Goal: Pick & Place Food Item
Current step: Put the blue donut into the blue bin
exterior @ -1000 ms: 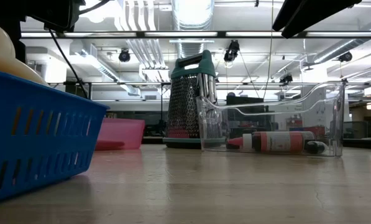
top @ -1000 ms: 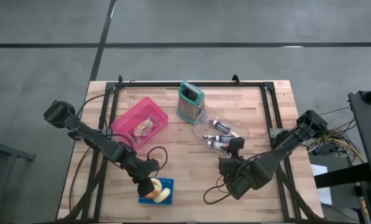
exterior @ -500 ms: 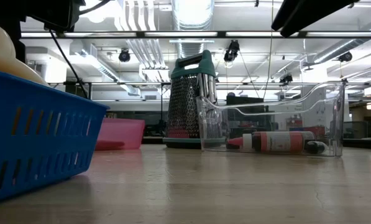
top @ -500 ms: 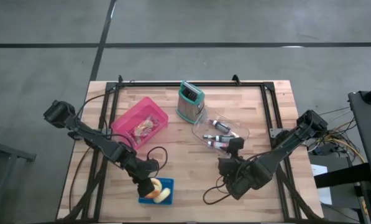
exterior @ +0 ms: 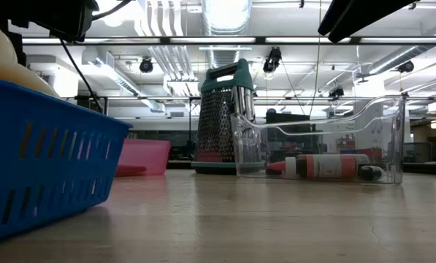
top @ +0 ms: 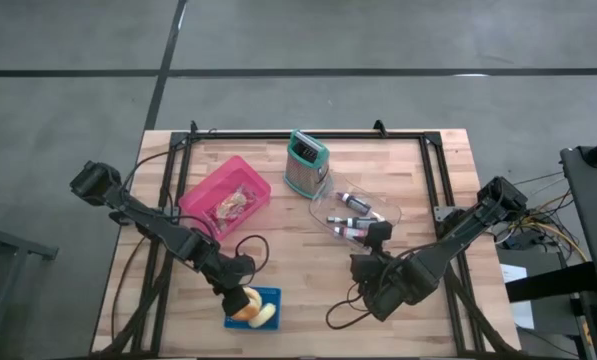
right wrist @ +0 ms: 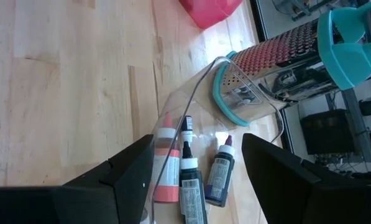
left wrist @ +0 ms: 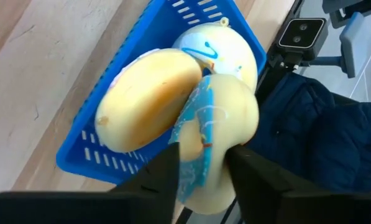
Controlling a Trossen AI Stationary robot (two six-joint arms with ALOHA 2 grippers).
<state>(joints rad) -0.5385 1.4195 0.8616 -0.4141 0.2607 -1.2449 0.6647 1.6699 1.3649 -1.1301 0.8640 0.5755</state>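
Placing step, release stage. The left gripper (left wrist: 201,165) hangs over the blue basket (top: 268,297) at about 7 o'clock on the tabletop (top: 308,285); its fingers still flank the wrapped pastry (left wrist: 219,134), but whether they clamp it cannot be told. Other pale food items already lie in the basket. The right gripper (right wrist: 197,171), fingers apart and empty, waits near the clear tray (top: 378,212). Next move, by judgement: spread the fingers fully and lift straight up.

- A blue basket (left wrist: 104,146) sits on the wooden table (left wrist: 42,68), holding pale yellow buns (left wrist: 151,99).
- The left gripper (left wrist: 201,165) straddles a wrapped bun (left wrist: 225,124), fingers (left wrist: 163,171) either side.
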